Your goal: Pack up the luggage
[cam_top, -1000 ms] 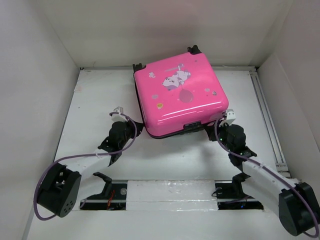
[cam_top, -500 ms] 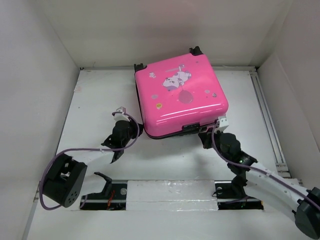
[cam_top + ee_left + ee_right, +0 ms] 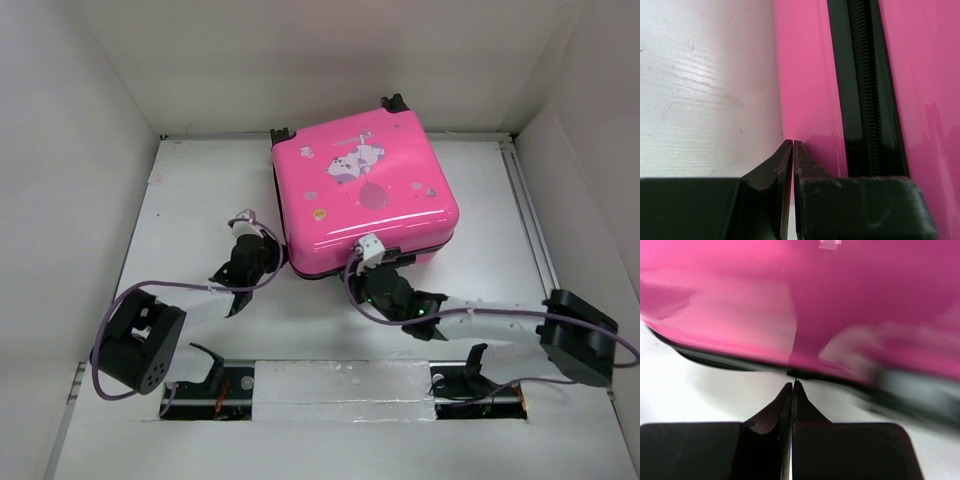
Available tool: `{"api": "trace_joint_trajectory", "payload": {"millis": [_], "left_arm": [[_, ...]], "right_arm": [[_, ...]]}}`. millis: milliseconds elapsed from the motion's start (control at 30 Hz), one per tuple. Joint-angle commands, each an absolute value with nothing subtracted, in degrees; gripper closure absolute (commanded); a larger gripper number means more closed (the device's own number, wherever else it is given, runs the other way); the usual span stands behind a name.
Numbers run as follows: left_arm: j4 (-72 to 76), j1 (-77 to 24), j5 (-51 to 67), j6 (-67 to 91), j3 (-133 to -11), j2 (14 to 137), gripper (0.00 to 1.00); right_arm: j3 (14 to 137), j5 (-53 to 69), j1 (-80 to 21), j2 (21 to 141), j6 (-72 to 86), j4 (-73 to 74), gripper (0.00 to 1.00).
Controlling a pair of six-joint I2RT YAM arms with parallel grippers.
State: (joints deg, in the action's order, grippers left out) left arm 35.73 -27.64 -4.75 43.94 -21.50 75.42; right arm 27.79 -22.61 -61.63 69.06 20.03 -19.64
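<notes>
The luggage point(image 3: 365, 190) is a hot-pink suitcase with cartoon stickers, lying closed and flat at the back middle of the white table. My left gripper point(image 3: 266, 252) is shut and empty, its tips against the case's left side near the front corner. In the left wrist view point(image 3: 792, 143) the pink shell point(image 3: 805, 75) and black zip band point(image 3: 862, 85) fill the right part of the frame. My right gripper point(image 3: 370, 262) is at the middle of the front edge. In the right wrist view point(image 3: 792, 384) it is shut, its tips pinching a thin dark zipper pull point(image 3: 795, 374) on the seam below the blurred shell point(image 3: 840, 290).
White walls close in the table on three sides. A metal rail point(image 3: 530, 230) runs along the right edge. A white bar point(image 3: 340, 385) lies across the front between the arm bases. The case's black wheels point(image 3: 392, 101) point to the back wall.
My right gripper has slid left along the case's front seam, from the right front corner to the middle. My left gripper has moved slightly toward the case's left side.
</notes>
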Motion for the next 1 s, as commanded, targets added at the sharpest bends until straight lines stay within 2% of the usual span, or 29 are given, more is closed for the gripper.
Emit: {"api": "trace_joint_trajectory", "payload": {"millis": [0,133,267,433,500,533,567,600,667,733,833,967], "left_arm": [[46.8,-31.8,5.2,46.2,-27.0,75.6,0.98],[45.4,-33.8,4.5,44.4,-28.1,75.1,0.98],[36.9,-33.8,4.5,40.4,-33.2,73.8,0.98],[32.8,-33.8,4.5,38.8,-36.1,73.3,0.93],[29.4,-33.8,2.1,38.0,-37.4,72.3,0.85],[28.2,-32.3,-1.0,38.0,-37.4,70.8,0.77],[27.5,-31.3,-2.0,39.2,-37.4,70.0,0.66],[27.5,-30.2,-2.7,40.4,-36.9,69.1,0.39],[28.4,-27.9,-4.7,42.4,-36.2,67.1,0.24],[28.4,-27.0,-6.1,44.4,-36.2,66.5,0.14],[29.7,-25.8,-8.0,47.1,-37.9,66.4,0.13],[31.7,-23.7,-9.1,50.5,-41.4,69.2,0.12]], "right_arm": [[35.9,-17.0,-68.8,78.3,18.2,-26.1,1.0],[42.1,-17.8,-70.8,85.9,14.5,-27.5,1.0],[44.3,-15.0,-70.8,88.8,14.0,-30.4,1.0],[47.3,-15.4,-70.8,92.4,12.5,-31.4,1.0],[45.8,-15.9,-70.8,89.5,13.0,-30.1,1.0],[44.2,-15.9,-70.8,87.6,13.7,-30.8,1.0],[40.6,-15.4,-70.8,85.5,13.7,-30.8,1.0],[38.5,-14.6,-70.8,80.4,15.7,-30.8,1.0],[31.7,-11.3,-70.8,75.0,17.7,-30.2,1.0],[27.7,-8.8,-70.8,67.4,20.6,-28.2,1.0],[22.9,-6.5,-70.8,58.8,23.5,-20.4,1.0],[20.7,-10.4,-71.5,47.5,25.7,-10.0,1.0]]}}
